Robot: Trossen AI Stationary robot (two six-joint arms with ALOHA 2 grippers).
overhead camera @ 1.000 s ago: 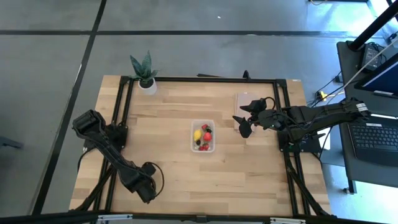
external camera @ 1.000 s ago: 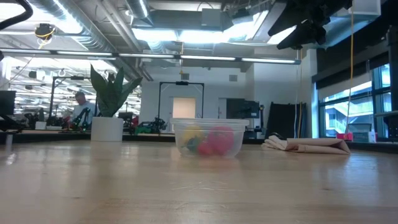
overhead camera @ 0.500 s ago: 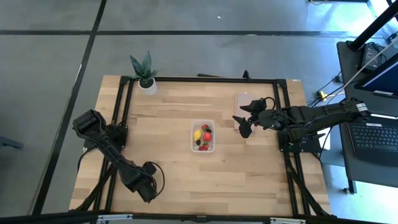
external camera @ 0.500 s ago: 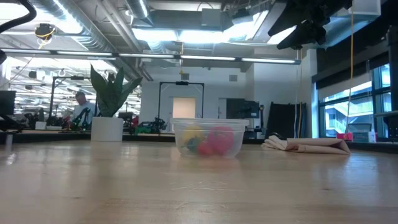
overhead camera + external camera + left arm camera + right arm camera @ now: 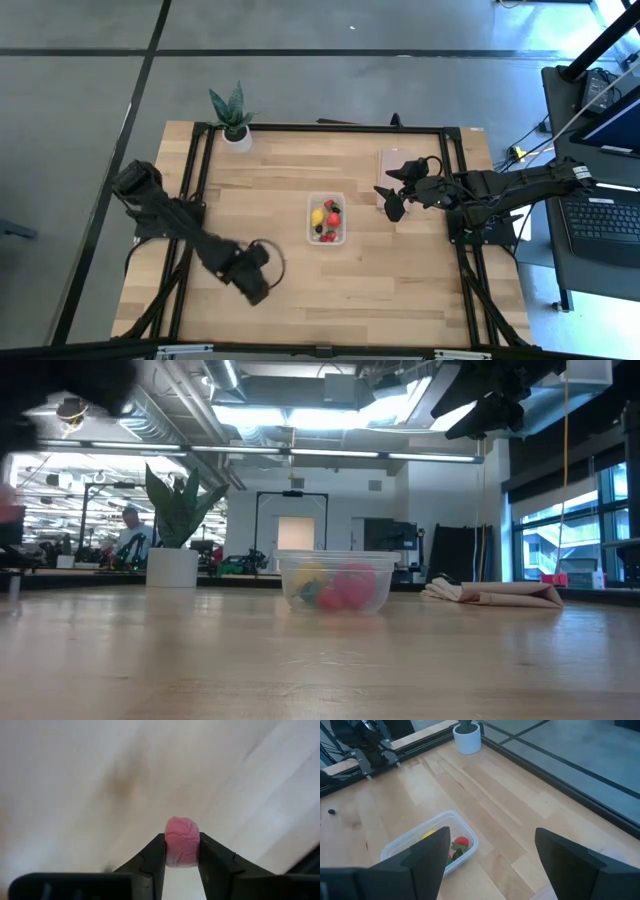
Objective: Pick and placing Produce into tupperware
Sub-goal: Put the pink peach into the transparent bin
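Pale wooden bench under open-plan lab lighting, with left tool clamped on a small pinkish wrinkly fruit piece near the front-left, presumably bound for the clear plastic rectangular tupperware mid-bench already holding berries, right tool hanging spread open beside it.

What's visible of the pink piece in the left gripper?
The pink piece is a small rounded lump with a wrinkled, matte surface, soft-looking. It sits pinched between the two dark fingers of the left gripper, one pressing each side, top protruding past the tips. Pale wood table lies behind it; it is held clear of the wood.
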